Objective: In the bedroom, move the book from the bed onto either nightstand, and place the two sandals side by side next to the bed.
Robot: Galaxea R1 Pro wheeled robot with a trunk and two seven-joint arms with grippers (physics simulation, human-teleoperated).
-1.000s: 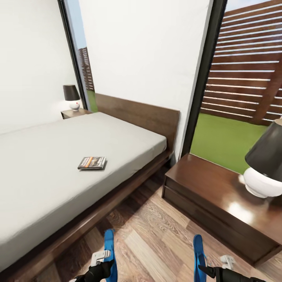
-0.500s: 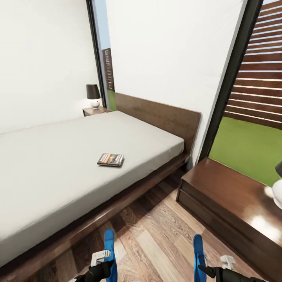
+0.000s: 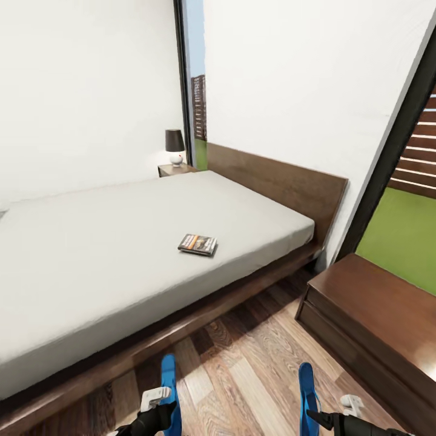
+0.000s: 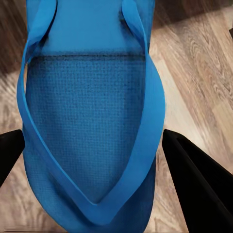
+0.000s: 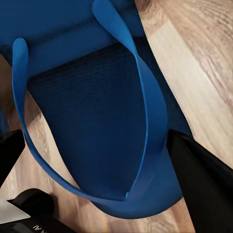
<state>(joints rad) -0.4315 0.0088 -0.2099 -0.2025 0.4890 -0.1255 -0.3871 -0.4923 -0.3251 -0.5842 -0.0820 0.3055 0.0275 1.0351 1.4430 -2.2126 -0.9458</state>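
Observation:
The book (image 3: 198,244) lies flat on the grey mattress of the bed (image 3: 121,242), near its near edge. One nightstand (image 3: 375,309) stands at the right by the headboard, another (image 3: 174,170) beyond the bed's far side. At the picture's lower edge my left gripper (image 3: 162,407) is shut on a blue sandal (image 3: 169,381) held above the wood floor. My right gripper (image 3: 319,412) is shut on the other sandal (image 3: 307,390). In the left wrist view black fingers (image 4: 194,179) flank the sandal (image 4: 92,111). The right wrist view has fingers (image 5: 204,179) at the edges of its sandal (image 5: 97,107).
A small dark-shaded lamp (image 3: 175,145) stands on the far nightstand. Wood-plank floor (image 3: 242,363) runs between the bed frame and the near nightstand. White walls and a dark-framed window (image 3: 393,157) with grass outside close off the back.
The camera has turned left: bed, book and nightstands sit further right in the picture, and the near nightstand's lamp has left the frame. Both grippers keep their sandals in the same place.

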